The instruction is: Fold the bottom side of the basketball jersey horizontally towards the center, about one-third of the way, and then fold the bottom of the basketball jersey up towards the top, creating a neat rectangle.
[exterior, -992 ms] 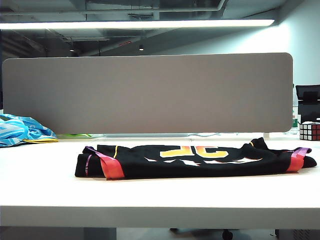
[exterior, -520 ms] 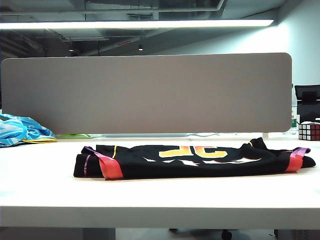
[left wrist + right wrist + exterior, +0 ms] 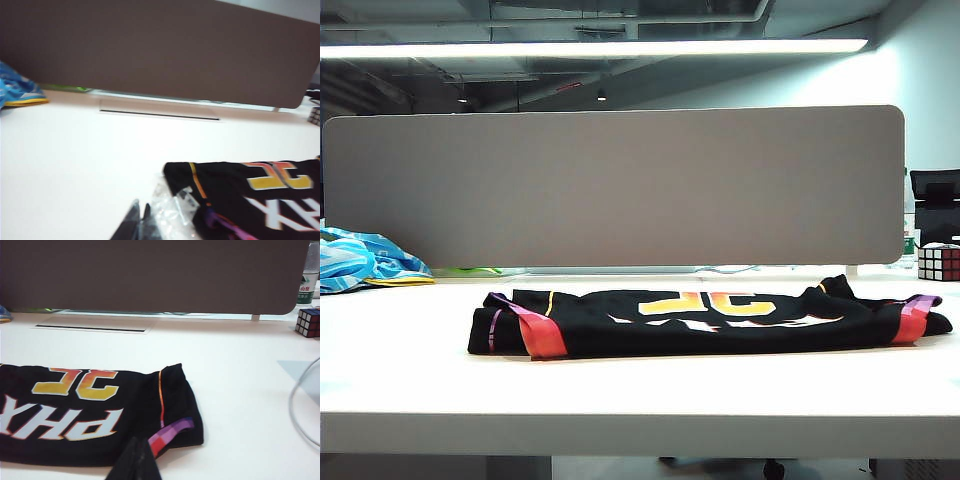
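The basketball jersey [image 3: 710, 322] lies folded into a long black band on the white table [image 3: 400, 360], its orange-yellow number upward and pink-red trim at both ends. No arm shows in the exterior view. In the left wrist view my left gripper [image 3: 141, 202] is nearly shut and seems to hold crumpled clear plastic; it hovers over bare table just off the basketball jersey's [image 3: 250, 200] end. In the right wrist view my right gripper [image 3: 139, 439] is shut and empty at the near edge of the basketball jersey [image 3: 90, 410], close to its purple-red trim.
Crumpled clear plastic [image 3: 172, 207] sits at my left gripper's fingertips, near the jersey. A blue-and-white cloth [image 3: 365, 260] sits at the far left. A Rubik's cube [image 3: 938, 262] and a bottle [image 3: 306, 282] stand at the far right. A grey partition [image 3: 615, 185] backs the table. A cable [image 3: 300, 405] loops at the right.
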`<action>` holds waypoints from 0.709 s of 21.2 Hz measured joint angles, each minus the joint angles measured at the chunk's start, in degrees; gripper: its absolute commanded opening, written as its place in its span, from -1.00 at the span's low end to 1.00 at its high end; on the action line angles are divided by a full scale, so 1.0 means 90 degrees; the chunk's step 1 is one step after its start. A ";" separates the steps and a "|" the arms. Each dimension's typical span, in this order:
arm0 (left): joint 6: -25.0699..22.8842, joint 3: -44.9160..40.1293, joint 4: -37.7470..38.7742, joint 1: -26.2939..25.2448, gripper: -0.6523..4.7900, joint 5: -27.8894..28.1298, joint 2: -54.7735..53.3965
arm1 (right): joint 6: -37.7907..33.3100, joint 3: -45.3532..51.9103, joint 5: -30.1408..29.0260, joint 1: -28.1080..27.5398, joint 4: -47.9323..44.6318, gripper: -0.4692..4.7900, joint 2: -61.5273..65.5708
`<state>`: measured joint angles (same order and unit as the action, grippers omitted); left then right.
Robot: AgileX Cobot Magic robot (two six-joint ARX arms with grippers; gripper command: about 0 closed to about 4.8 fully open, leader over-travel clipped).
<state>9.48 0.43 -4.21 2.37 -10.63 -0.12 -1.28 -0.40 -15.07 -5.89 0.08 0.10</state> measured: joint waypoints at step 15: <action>0.0029 0.0000 0.0046 0.0000 -0.78 0.1304 0.0002 | -0.0002 0.0000 0.0656 -0.0002 -0.0121 -0.82 0.0000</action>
<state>9.74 0.43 -3.79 2.37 1.10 -0.10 -1.30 -0.40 -9.17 -5.91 -1.02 0.10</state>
